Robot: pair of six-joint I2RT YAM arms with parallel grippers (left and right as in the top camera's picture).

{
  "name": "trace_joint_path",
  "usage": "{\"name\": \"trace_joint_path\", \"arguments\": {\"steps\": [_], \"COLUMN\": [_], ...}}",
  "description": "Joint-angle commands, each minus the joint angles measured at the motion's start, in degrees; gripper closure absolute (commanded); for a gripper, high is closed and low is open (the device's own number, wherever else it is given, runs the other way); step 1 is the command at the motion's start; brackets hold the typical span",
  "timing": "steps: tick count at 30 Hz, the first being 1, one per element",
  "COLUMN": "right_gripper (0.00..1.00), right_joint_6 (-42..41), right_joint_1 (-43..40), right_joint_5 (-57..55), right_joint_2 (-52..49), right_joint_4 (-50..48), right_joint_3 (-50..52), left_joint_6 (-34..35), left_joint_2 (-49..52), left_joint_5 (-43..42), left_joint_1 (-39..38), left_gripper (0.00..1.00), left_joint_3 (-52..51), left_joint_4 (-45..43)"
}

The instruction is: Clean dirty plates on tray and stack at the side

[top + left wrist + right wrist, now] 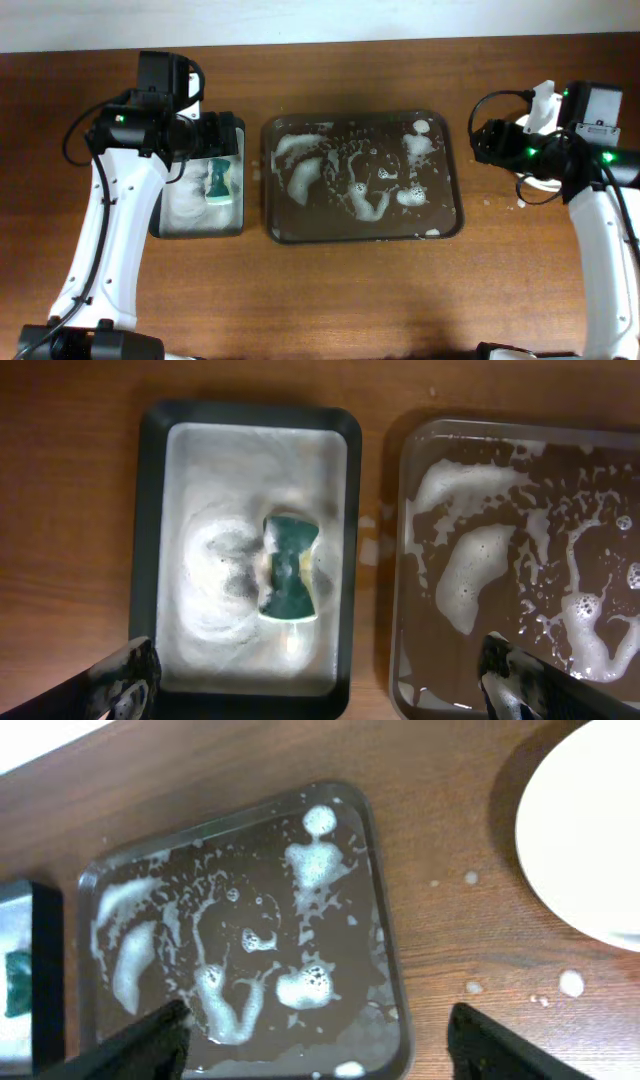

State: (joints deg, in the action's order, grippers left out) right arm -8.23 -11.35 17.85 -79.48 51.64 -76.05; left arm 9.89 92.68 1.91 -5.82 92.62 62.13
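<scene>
The tray [320,222] lies mid-table, wet with white foam, and no plate is on it. It also shows in the left wrist view [530,560] and the right wrist view [385,920]. A white plate [590,830] lies on the table right of the tray with no orange smears visible. In the overhead view it [540,187] is mostly hidden under my right arm, so I cannot tell how many are stacked. My left gripper [203,137] [320,690] is open and empty above the sponge tub. My right gripper [487,140] [320,1040] is open and empty above the tray's right edge.
A narrow dark tub [160,225] [148,510] of foamy water stands left of the tray, with a green sponge [221,182] [288,568] in it. Foam drops [572,983] dot the wood beside the plate.
</scene>
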Motion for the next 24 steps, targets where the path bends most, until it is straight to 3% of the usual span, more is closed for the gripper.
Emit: {"name": "trace_joint_path", "arguments": {"steps": [1,7,8,19,24], "right_gripper": [0.12,0.10,0.02,0.02,0.01], "right_joint_6": [0.92,0.92,0.83,0.13,4.31], "right_joint_1": [0.42,0.42,0.42,0.42,0.48], "right_joint_5": [-0.74,-0.70,-0.46,-0.98,-1.38], "right_joint_2": [3.52,9.29,10.01,9.18,9.16], "right_joint_4": [0.15,1.31,1.31,4.11,3.39], "right_joint_3": [0.17,0.17,0.17,0.20,0.20], "left_joint_6": [-0.33,-0.33,-0.33,-0.33,-0.33], "left_joint_2": [0.13,0.13,0.13,0.13,0.13], "left_joint_5": [-0.68,-0.68,-0.68,-0.68,-0.68], "left_joint_1": [-0.17,-0.17,-0.17,-0.17,-0.17], "left_gripper": [0.01,0.01,0.01,0.01,0.01], "left_joint_3": [0.52,0.52,0.52,0.52,0.52], "left_joint_4": [0.11,0.11,0.11,0.11,0.11]}}
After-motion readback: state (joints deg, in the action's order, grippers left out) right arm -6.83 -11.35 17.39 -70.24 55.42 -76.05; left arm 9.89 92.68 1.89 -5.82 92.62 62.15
